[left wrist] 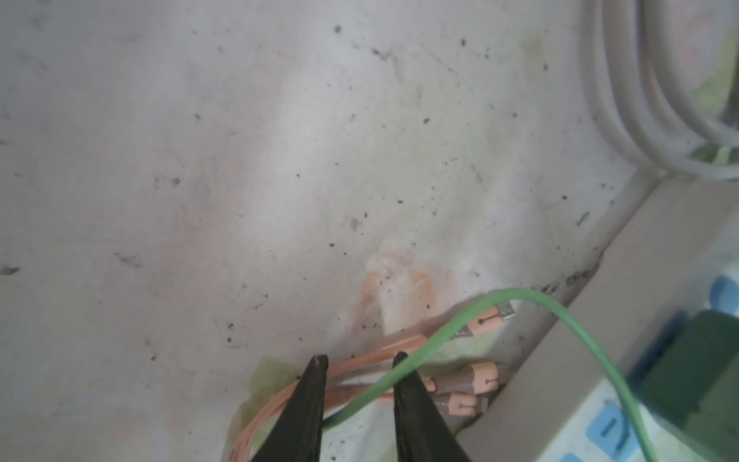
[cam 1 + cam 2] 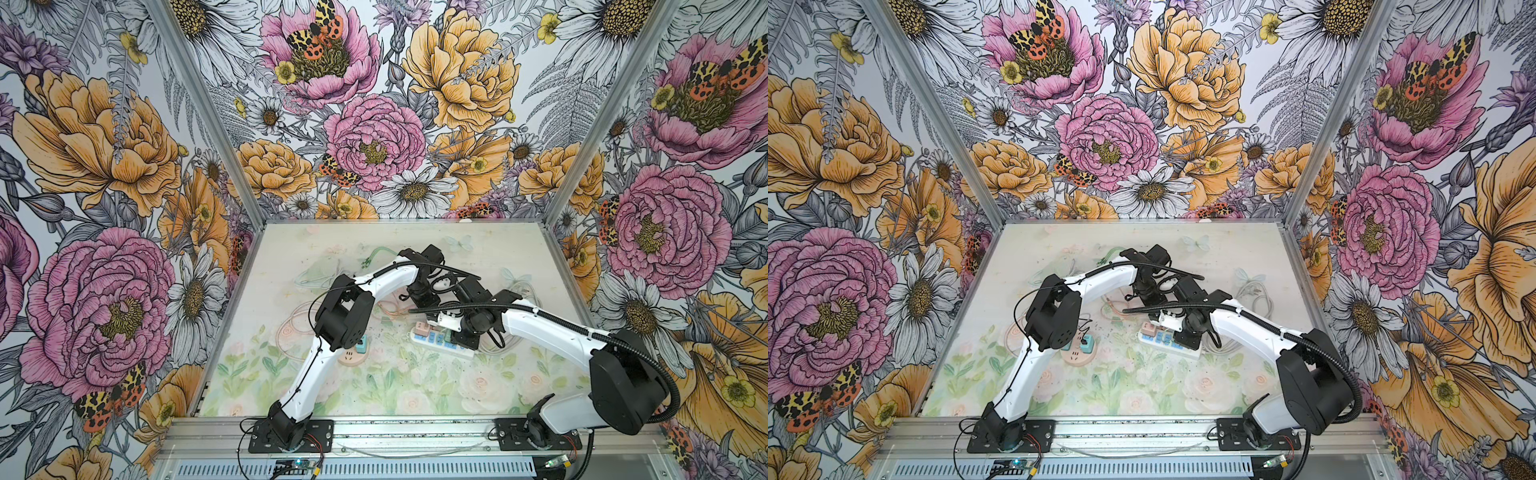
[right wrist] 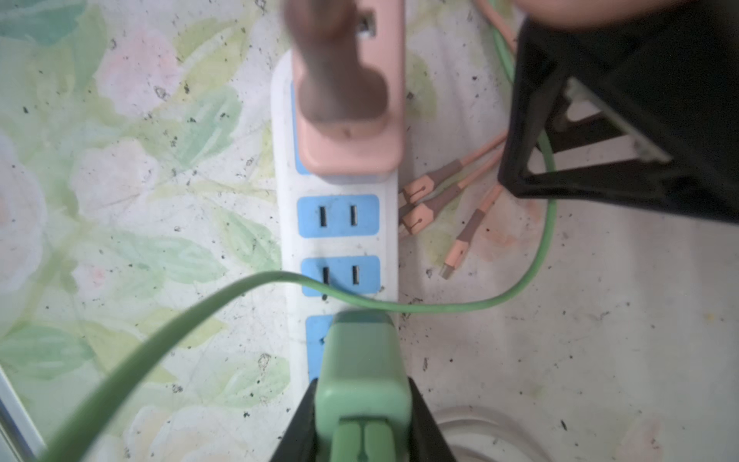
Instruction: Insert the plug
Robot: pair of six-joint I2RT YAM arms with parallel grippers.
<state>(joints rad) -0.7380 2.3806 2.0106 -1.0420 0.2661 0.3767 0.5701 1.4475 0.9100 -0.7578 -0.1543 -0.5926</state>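
Plug (image 3: pixel 360 360) is clamped in your right claw (image 3: pixel 362 400), square over the power strip (image 3: pixel 288 240) so prongs go in straight; left claw (image 1: pixel 360 356) sits apart.

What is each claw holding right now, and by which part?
Right claw clamps the green plug by its two side faces. Left claw stands open astride the orange cables, gripping nothing.

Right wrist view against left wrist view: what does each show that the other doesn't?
Only the right wrist view: the pink plug seated in the power strip, and the right hand clamped on the green plug. Only the left wrist view: the tips of the left hand, apart, straddling the cables. Both: the strip, green cable, orange cable ends.
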